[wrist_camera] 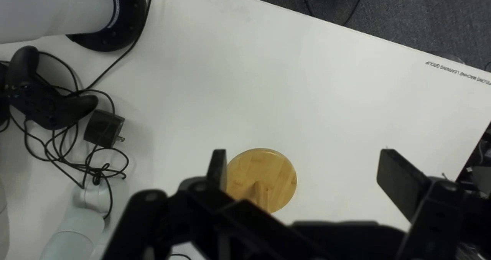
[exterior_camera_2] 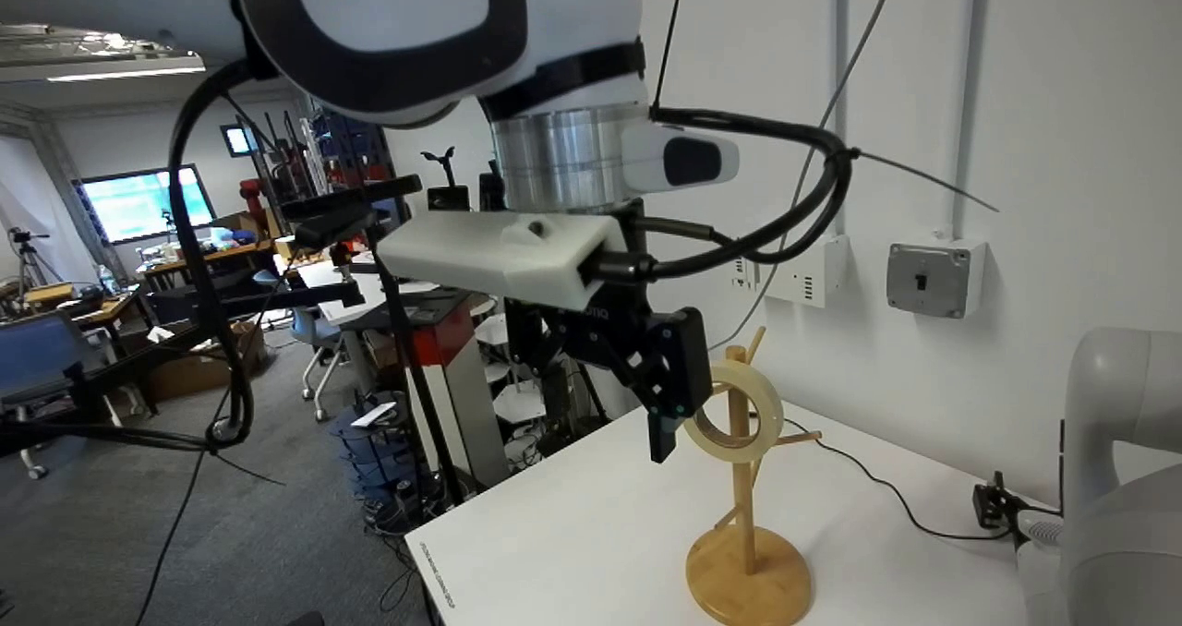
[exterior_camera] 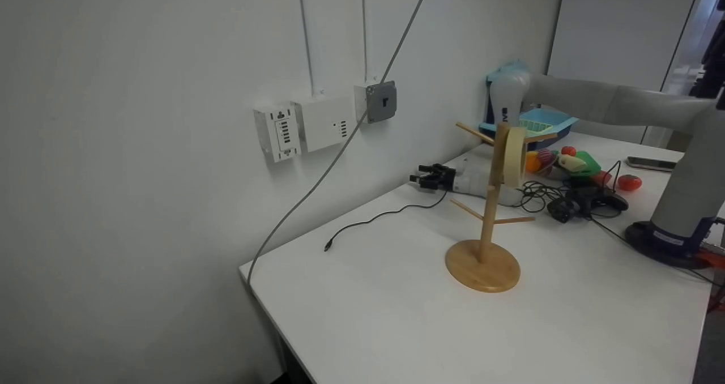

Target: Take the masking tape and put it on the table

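1. Getting hold of the masking tape [exterior_camera: 514,157] looks to be the step in hand, and it is not yet done. The roll hangs around an upper peg [exterior_camera: 542,137] of the wooden peg stand [exterior_camera: 487,273], close beside the post [exterior_camera: 489,225] and well above the table [exterior_camera: 368,310].
2. The end effector [wrist_camera: 303,164] has its fingers [wrist_camera: 401,183] spread wide and holds nothing; in the wrist view only the table and part of the stand show between them. The roll cannot be made out in that view.
3. In an exterior view a fingertip [exterior_camera_2: 662,441] appears just beside the roll's rim. Whether it touches, or only lines up with it from there, I cannot tell.
4. The next move probably calls for bringing the fingers to either side of the roll's band, keeping off the post and peg, then closing firmly.
5. After that, drawing the roll outward along the peg should come before any lowering; a downward or sideways pull would likely catch on the peg and could tip the stand.
6. For the finish, a bare stretch of table beside the stand seems the sensible spot: lower the roll until it rests there, then let go and back off.
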